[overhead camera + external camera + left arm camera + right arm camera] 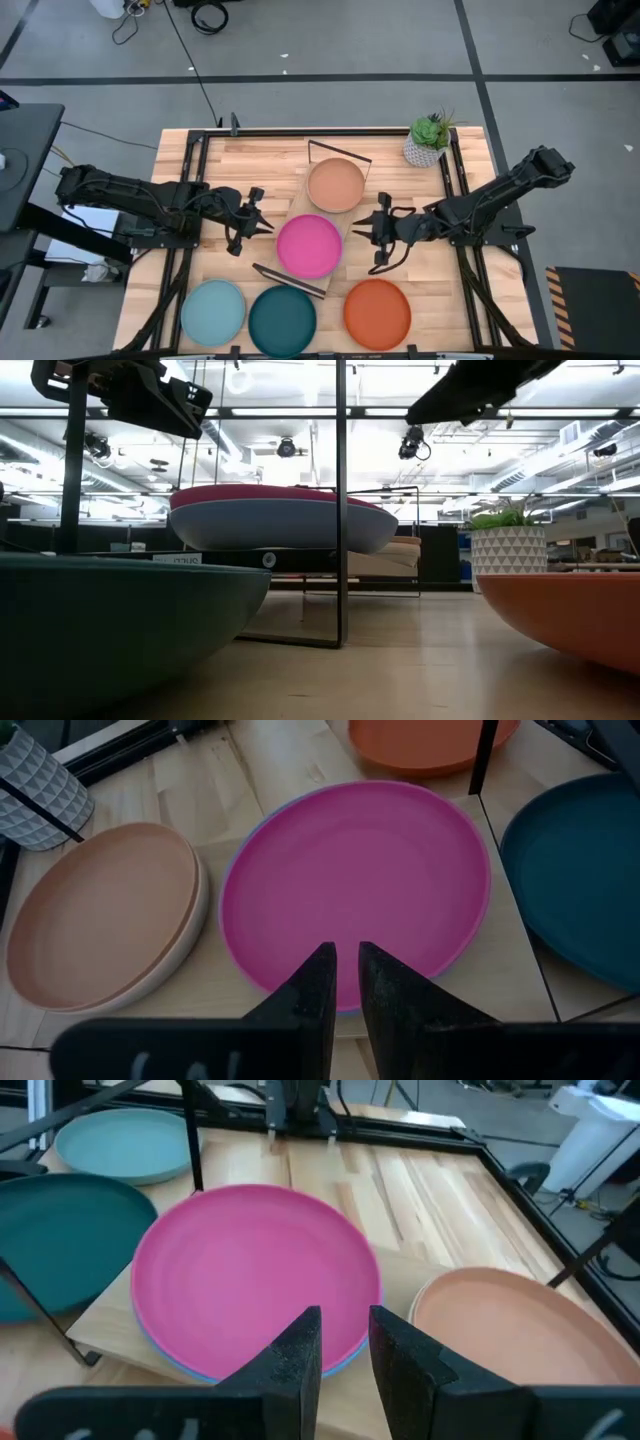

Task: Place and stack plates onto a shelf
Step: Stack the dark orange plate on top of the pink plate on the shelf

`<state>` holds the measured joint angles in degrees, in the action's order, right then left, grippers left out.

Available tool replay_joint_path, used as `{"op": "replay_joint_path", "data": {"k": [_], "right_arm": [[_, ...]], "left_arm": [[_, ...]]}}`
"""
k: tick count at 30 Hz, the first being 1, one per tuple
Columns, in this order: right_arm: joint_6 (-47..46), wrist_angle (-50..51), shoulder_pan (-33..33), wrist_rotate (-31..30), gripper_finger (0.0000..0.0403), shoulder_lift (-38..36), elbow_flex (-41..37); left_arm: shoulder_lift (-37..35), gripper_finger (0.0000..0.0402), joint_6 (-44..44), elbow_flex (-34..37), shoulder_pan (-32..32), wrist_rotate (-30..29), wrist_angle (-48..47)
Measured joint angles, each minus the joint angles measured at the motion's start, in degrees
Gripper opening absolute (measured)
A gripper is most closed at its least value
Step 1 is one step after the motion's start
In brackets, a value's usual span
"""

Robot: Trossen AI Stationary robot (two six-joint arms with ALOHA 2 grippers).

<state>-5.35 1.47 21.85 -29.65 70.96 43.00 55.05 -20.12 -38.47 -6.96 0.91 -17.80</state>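
Observation:
The shelf [299,199] lies at the table's middle and carries two stacks. The magenta plate [309,245] sits on a blue plate whose rim [200,1373] peeks out below it. The peach plate [335,185] rests on a pale cream-pink one [190,935]. Light teal [213,311], dark teal [282,320] and orange-red [377,312] plates lie flat along the near edge. My left gripper [268,224] hovers left of the magenta plate and my right gripper [357,228] right of it. Both are shut to a narrow slit and hold nothing. No grey plate shows.
A potted plant [428,140] in a white patterned pot stands near the table's far right corner. Thin black wire frames rise at the shelf's far end [340,150] and near end [290,280]. Black rails run along both table sides.

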Motion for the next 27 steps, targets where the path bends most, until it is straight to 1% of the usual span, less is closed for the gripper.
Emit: {"op": "replay_joint_path", "data": {"k": [3, 15, 27], "right_arm": [[1.7, -0.92, -0.46, 1.11, 0.0093, 0.02, 0.0], [4.97, -1.84, -1.02, 1.21, 0.0093, 0.07, 0.0], [5.47, -1.86, -1.03, 1.24, 0.0093, 0.1, 0.0]], "left_arm": [[0.0, 0.0052, 0.0, -0.01, 0.0, 0.0, 0.0], [0.02, 0.0053, 0.0, -0.01, 0.0, 0.0, 0.11], [0.02, 0.0053, 0.01, -0.01, 0.0, 0.0, 0.11]]}}
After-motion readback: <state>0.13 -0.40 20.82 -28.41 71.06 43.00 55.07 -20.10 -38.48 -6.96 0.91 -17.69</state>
